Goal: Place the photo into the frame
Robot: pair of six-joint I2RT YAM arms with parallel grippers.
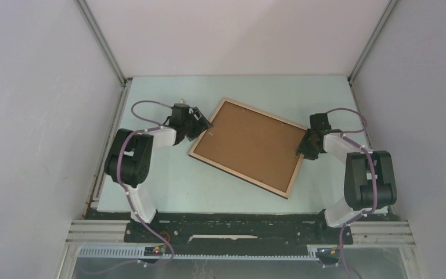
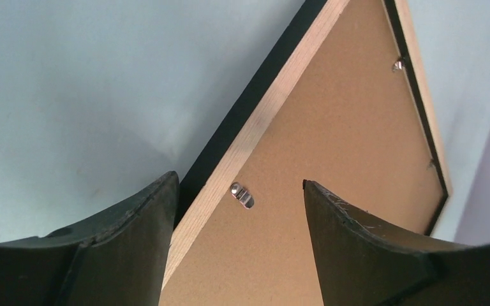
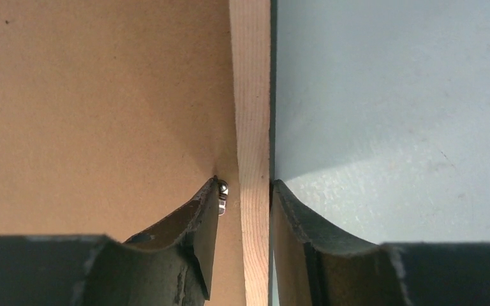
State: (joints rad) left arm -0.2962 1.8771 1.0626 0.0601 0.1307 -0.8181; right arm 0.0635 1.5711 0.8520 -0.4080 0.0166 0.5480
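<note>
- The pale blue surface (image 1: 168, 186) holds everything.
- The frame (image 1: 238, 174) lies flat in the middle, turned at a slant, light wood side up.
- A brown board (image 1: 248, 145) sits inside it.
- The left tool (image 1: 206, 125) has its fingers wide apart over the frame's left edge.
- The right tool (image 1: 299, 150) has one finger on each side of the right wood rail; I cannot tell if it squeezes.
- A tiny metal clip (image 2: 242, 195) sits on the board.

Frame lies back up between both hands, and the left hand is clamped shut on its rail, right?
No. The left hand is open: the left wrist view shows its fingers spread apart either side of the frame rail. The rest holds.
</note>
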